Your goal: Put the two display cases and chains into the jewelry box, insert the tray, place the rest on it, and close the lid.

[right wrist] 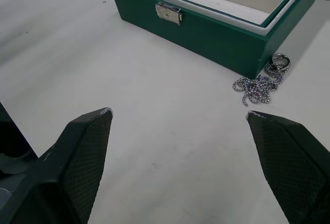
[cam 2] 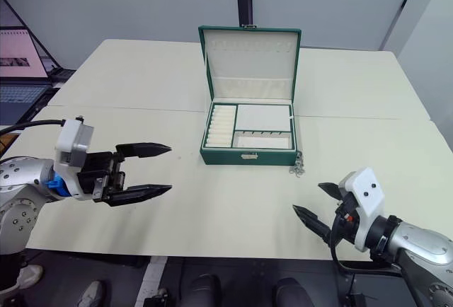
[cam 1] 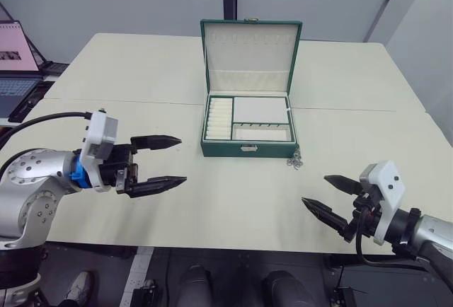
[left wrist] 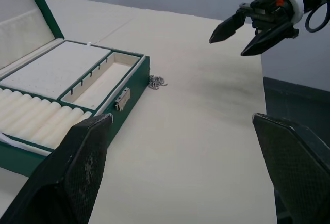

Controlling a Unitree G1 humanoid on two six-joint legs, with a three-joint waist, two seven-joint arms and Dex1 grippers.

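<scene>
A laptop [cam 1: 18, 66] sits at the far left edge of the scene, off the pale bench [cam 1: 141, 73]. Nearer the camera, the left tool [cam 1: 161, 160] hangs over the bench with its two black fingers spread wide and nothing between them, well apart from the box.

At centre stands the jewelry box [cam 1: 248, 148], dark green, its lid [cam 1: 250, 56] raised upright at the back to show a cream lining and gathered pocket. The tray [cam 1: 248, 119] sits inside the box, level with the rim, its ring-roll slots on the left and flat compartments to the right; the compartments appear bare, though the head views are too distant to be sure. A small silver clasp marks the front wall.

Just beside the box's front right corner, a bunch of silver chain [right wrist: 260, 82] lies on the bench, touching or almost touching the green wall.

At right, the right tool [cam 1: 328, 196] hovers over the bench's near edge, fingers wide apart and holding nothing, pointed toward the box and chain.
</scene>
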